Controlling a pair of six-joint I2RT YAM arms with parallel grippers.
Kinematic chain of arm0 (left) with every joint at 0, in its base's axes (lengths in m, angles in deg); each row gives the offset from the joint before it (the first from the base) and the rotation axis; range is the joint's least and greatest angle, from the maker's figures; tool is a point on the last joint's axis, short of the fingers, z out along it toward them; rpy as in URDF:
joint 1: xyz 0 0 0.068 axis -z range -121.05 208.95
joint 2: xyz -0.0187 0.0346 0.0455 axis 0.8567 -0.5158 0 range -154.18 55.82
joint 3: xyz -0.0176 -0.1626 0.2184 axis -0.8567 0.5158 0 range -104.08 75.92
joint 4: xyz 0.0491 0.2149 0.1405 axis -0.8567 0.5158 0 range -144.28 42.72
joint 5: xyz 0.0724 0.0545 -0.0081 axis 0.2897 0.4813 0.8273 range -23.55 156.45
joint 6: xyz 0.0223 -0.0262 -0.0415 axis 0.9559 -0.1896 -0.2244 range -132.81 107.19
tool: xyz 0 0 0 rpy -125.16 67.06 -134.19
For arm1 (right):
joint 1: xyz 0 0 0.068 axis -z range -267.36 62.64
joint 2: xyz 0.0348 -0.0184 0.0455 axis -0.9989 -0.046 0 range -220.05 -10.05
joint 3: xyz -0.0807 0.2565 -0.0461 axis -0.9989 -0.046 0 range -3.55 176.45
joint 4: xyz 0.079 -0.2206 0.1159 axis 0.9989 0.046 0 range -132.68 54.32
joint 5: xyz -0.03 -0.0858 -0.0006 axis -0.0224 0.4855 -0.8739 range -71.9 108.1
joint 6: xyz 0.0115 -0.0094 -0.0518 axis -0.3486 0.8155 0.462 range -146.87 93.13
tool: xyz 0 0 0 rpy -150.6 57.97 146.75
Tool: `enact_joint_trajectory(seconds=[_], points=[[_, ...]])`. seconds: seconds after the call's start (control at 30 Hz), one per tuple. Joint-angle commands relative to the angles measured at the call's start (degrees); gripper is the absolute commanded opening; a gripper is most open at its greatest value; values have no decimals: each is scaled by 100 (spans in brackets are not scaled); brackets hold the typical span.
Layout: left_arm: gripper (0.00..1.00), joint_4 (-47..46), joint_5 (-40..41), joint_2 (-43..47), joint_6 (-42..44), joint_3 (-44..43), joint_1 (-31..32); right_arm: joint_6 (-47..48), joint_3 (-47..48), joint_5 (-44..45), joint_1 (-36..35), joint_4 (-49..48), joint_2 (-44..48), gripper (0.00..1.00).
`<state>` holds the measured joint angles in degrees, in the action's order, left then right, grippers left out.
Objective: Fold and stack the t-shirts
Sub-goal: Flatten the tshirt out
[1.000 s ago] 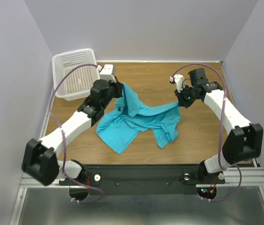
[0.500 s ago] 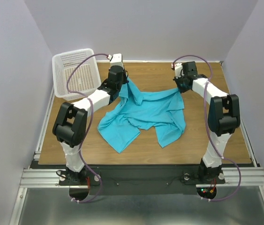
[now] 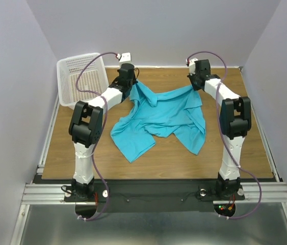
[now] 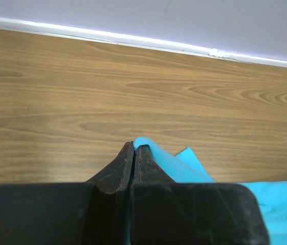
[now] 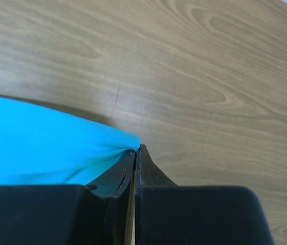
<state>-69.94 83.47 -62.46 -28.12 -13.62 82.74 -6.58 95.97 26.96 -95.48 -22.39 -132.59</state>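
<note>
Turquoise t-shirt [image 3: 161, 115] slung between left end effector [image 4: 134, 148] and right end effector [image 5: 135, 151], both clenched on it

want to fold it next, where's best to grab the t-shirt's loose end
Probably the near left corner of the t-shirt, coming down from the near side: it lies flat and pointed on bare table, clear of the bunched middle folds.

There is one turquoise t-shirt [image 3: 163, 117], one white mesh basket [image 3: 64, 76] and one wooden table [image 3: 174, 163]. The robot arms number two, the left arm [image 3: 89, 122] and the right arm [image 3: 232, 120], and the grippers likewise two: left gripper [image 4: 134, 148] and right gripper [image 5: 135, 150]
</note>
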Motion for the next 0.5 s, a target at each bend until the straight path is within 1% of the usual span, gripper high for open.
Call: enact_joint_trajectory(seconds=[0.0,0.13,0.17,0.2,0.23,0.27,0.3,0.33,0.37,0.47], points=[[0,115,118,-160,54,-520,-85,-201,602,335,3,-368,-287,5],[0,186,-66,-292,142,-775,-120,-201,814,327,3,-368,-455,8],[0,186,-163,-284,151,-784,-120,-210,788,257,3,-368,-411,11],[0,177,-216,-266,169,-785,-129,-201,779,256,3,-368,-411,11],[0,195,-251,-266,230,-811,-129,-210,718,221,3,-377,-350,21],[0,221,-286,-283,239,-846,-129,-210,709,221,3,-377,-341,27],[0,265,-321,-344,256,-890,-147,-219,717,265,-5,-377,-332,40],[0,317,-330,-388,265,-994,-173,-219,717,300,-5,-377,-297,46],[0,396,-330,-432,265,-1048,-182,-236,700,309,12,-377,-279,50],[0,450,-427,-512,257,-1118,-243,-341,490,117,73,-377,27,52]])
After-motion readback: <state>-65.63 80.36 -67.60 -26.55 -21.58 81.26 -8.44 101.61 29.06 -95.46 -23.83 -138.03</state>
